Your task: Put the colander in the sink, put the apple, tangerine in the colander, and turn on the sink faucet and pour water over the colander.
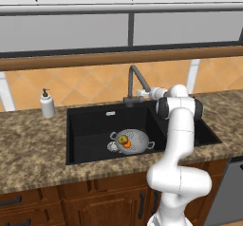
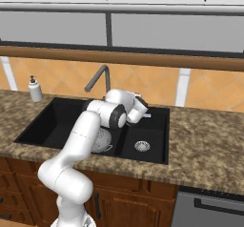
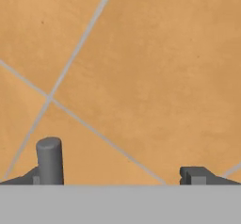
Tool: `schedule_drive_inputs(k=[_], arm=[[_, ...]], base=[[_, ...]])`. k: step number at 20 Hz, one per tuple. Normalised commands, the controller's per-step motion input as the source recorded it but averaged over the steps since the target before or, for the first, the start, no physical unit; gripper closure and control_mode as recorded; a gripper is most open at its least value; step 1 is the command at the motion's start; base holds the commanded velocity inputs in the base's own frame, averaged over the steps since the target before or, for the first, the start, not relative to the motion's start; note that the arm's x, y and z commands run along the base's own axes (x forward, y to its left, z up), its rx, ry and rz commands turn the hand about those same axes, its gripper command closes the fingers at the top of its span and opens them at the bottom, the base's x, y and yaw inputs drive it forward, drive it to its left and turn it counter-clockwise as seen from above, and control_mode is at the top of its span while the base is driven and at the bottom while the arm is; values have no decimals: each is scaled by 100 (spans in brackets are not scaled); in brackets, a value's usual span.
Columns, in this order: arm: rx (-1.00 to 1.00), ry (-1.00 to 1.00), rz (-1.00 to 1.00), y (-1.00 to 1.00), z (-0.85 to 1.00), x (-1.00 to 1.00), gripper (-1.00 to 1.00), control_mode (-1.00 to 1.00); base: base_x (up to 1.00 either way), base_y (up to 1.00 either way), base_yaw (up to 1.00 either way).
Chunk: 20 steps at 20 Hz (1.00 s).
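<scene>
Colander (image 1: pixel 135 141) with two fruits inside

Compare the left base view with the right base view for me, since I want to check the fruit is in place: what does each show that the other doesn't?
Left base view: the apple and the tangerine lying together inside the colander, whose bowl faces the camera.
Right base view: the silver drain of the smaller basin; here the arm covers most of the colander and the fruit inside.
Both: the black sink, the sink faucet with no stream running, the soap bottle and the tiled wall.
</scene>
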Motion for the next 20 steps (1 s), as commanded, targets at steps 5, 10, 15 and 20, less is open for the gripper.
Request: schedule_drive_inputs(k=[5,10,15,20], arm=[[1,-5,0,-100,0,-1,-100,-100],[0,-4,0,-95,0,-2,-100,-100],[0,-2,0,-84,-1,0,-100,-100],[0,-2,0,-93,0,-1,-100,-100]], base=[[0,0,0],[0,0,0],[0,0,0],[0,0,0]])
